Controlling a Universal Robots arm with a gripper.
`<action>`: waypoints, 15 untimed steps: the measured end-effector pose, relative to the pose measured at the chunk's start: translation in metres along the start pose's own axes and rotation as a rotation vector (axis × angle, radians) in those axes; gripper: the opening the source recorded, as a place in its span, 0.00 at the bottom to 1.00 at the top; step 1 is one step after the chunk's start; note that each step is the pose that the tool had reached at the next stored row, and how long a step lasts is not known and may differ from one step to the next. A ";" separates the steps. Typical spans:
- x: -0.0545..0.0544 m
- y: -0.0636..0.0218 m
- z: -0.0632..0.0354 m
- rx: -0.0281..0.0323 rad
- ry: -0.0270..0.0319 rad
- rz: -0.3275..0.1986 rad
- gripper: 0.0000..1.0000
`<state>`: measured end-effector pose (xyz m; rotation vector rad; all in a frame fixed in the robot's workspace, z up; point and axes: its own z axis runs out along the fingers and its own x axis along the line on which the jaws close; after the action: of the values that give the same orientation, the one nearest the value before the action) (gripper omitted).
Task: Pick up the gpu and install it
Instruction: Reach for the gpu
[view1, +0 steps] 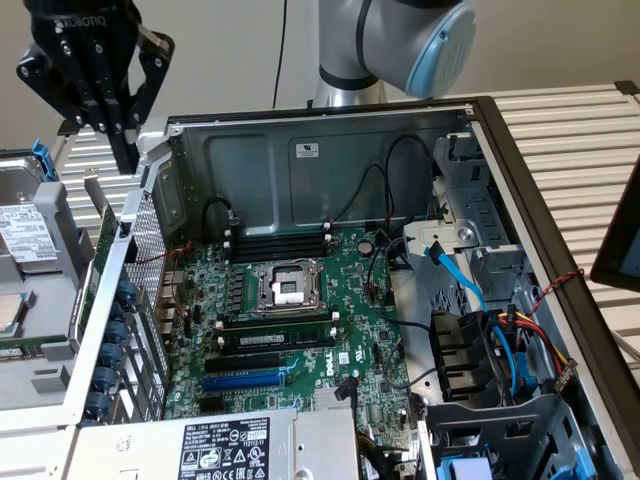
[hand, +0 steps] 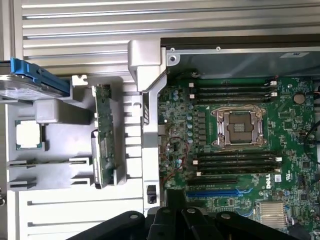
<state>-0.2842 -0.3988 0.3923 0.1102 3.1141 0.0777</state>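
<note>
The gripper (view1: 124, 148) hangs empty, fingers pressed together: the pick is not yet made. The gpu (hand: 103, 134) stands on edge in a grey holder (hand: 60, 132) below it, outside the case (hand: 145, 65). Grasping likely calls for spread fingers squared to that thin edge. Edge-on, its cooler is hard to make out.

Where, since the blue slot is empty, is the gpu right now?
The gpu stands on edge in the grey tray outside the computer case, beside its rear wall on the exterior view's left, near the gripper.
</note>
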 end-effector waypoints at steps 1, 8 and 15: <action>0.005 -0.0003 -0.0002 -0.0001 0.0000 0.000 0.11; 0.037 -0.0026 -0.0010 -0.0010 0.0000 0.000 0.11; 0.068 -0.0046 -0.0014 -0.0015 -0.0005 0.000 0.11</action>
<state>-0.3527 -0.3986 0.3920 0.1100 3.1135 0.0800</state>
